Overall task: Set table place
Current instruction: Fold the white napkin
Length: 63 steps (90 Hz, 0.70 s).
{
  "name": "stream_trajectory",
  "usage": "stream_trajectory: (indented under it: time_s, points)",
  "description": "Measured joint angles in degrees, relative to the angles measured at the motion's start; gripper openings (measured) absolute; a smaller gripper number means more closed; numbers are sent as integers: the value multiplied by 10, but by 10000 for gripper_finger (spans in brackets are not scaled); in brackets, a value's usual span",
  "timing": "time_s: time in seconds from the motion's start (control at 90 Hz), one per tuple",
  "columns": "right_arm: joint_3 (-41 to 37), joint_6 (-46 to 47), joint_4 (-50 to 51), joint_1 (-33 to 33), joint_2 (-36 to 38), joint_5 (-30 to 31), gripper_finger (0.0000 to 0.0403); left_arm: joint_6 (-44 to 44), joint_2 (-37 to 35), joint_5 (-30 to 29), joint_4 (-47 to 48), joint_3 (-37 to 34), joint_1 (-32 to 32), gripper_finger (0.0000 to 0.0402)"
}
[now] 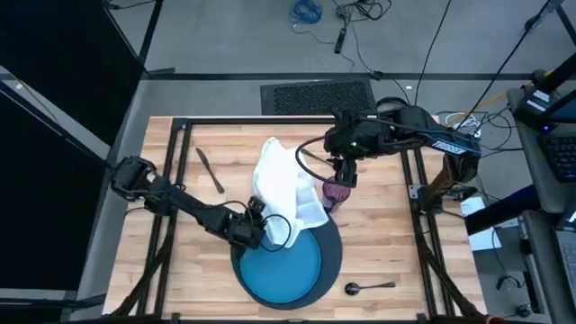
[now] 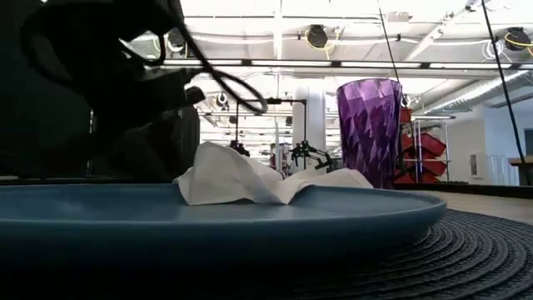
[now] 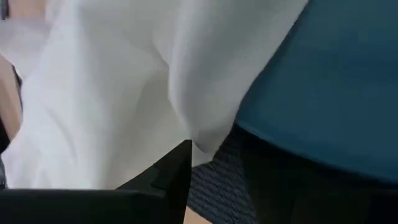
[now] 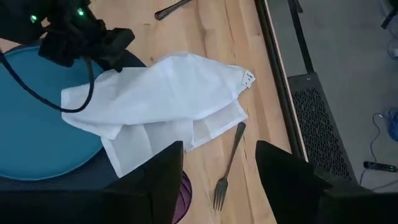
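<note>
Seen from the high view, the left gripper (image 1: 261, 225) sits at the far-left rim of the blue plate (image 1: 288, 270), which rests on the dark charger (image 1: 331, 245) near the front of the table (image 1: 387, 225); the white napkin (image 1: 286, 184) lies rumpled from the plate's rim back across the wood, and the right gripper (image 1: 342, 176) hangs over the purple cup (image 1: 334, 191) just right of it, with a knife (image 1: 211, 168) far left and a spoon (image 1: 369, 287) front right. At table height, the low view shows the napkin's edge draped onto the plate and the cup standing upright behind it. Through the left wrist view, cloth fills the left and middle of the frame against one dark finger; whether those jaws pinch it I cannot tell. From the right wrist view, the right jaws stand apart above the cup, a fork (image 4: 227, 169) lying beside the napkin. Judged so, the napkin step wants a firm corner pinch, lifted clear of the plate before any drag.
</note>
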<state>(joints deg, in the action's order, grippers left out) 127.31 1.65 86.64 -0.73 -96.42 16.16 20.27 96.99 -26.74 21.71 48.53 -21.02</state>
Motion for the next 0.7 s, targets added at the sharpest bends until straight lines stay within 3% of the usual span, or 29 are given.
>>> stream_trajectory:
  time_s: [0.467,0.7]
  points:
    - [0,-7,-3,0,0,0,187,22,0,-5,-56,0,6,122]
    - [0,-1,-2,0,0,0,187,21,0,-5,-61,0,9,65]
